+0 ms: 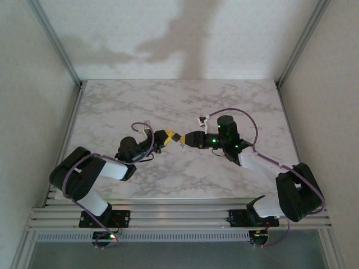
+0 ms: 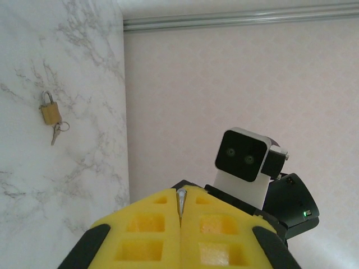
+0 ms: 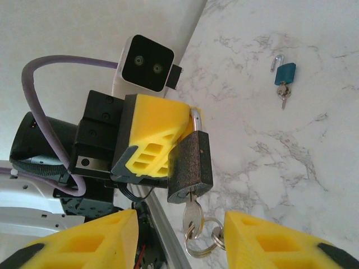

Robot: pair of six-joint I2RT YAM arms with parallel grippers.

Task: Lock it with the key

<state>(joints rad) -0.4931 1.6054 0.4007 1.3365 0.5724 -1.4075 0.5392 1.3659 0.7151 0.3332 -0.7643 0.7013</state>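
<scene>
A small black padlock (image 3: 190,162) hangs in the air above the marble table (image 1: 140,101), and my left gripper (image 2: 182,195) is shut on its silvery shackle (image 2: 181,203). The key (image 3: 193,216) sticks in the keyhole at the padlock's bottom, with key rings (image 3: 203,241) dangling from it. My right gripper (image 3: 179,238) is open, its yellow fingers (image 3: 84,246) standing on either side of the key without touching it. From above, the left gripper (image 1: 167,137), the black padlock (image 1: 176,137) and the right gripper (image 1: 186,138) meet tip to tip over the table's middle.
A brass padlock (image 2: 49,112) with keys lies on the marble. A blue padlock (image 3: 285,74) with keys lies farther off. Aluminium rails (image 1: 179,213) run along the table's near edge, and walls enclose the other sides.
</scene>
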